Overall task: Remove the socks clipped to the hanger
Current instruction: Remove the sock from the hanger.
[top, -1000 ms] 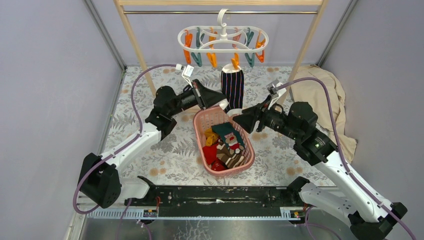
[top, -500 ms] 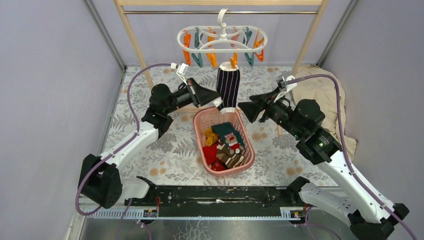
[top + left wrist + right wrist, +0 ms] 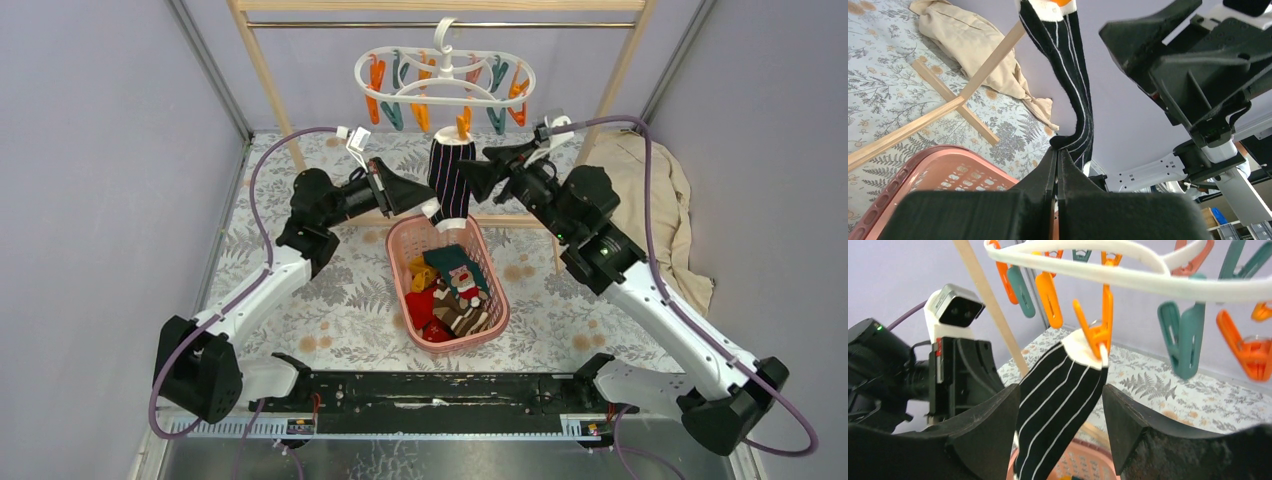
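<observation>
Nearly done: other socks (image 3: pixel 455 285) lie in the basket (image 3: pixel 396 252). One striped sock (image 3: pixel 452 175) hangs clipped to the hanger (image 3: pixel 445 75), left claw (image 3: pixel 433 208) pinching its lower side, right claw (image 3: pixel 1060 390) spread beside it.

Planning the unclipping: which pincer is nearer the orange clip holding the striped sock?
Right. Right pincer stands open beside the sock just below the clip; left pincer pinches its lower side.

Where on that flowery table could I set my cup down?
Bare flowery tabletop lies between the left arm and the pink basket, and between the basket and the right arm. Crowded: mid-table, where the arms meet the striped sock; the beige garment fills the far right.
</observation>
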{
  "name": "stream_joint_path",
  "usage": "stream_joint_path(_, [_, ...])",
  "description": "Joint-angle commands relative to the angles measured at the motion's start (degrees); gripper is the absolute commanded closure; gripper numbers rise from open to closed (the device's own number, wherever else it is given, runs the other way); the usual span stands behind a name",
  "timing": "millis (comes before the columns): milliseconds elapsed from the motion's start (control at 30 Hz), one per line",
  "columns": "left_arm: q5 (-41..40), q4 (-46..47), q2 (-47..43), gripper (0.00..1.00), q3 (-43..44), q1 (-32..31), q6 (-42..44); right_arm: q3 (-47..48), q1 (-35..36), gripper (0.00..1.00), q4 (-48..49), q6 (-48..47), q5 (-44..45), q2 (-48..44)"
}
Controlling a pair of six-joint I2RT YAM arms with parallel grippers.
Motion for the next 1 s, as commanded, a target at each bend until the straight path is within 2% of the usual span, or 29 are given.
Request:
stream_joint_path(0, [2.6,0.6,-1.8,1.0,-0.8,0.8,-0.3,5.0,0.2,0.32,7.1,-3.3,2.2,4.1])
stream_joint_path(267, [3.9,-0.8,-4.0,1.0,-0.7,1.2,-0.5,8.0,0.2,0.32,9.1,-4.6,4.6,8.9])
stream_joint_path(967, [5.3,-2.3,-5.0,0.99,-1.4,2.3,0.2,12.3,-1.2,0.41,13.2,-2.9,5.4,14.2])
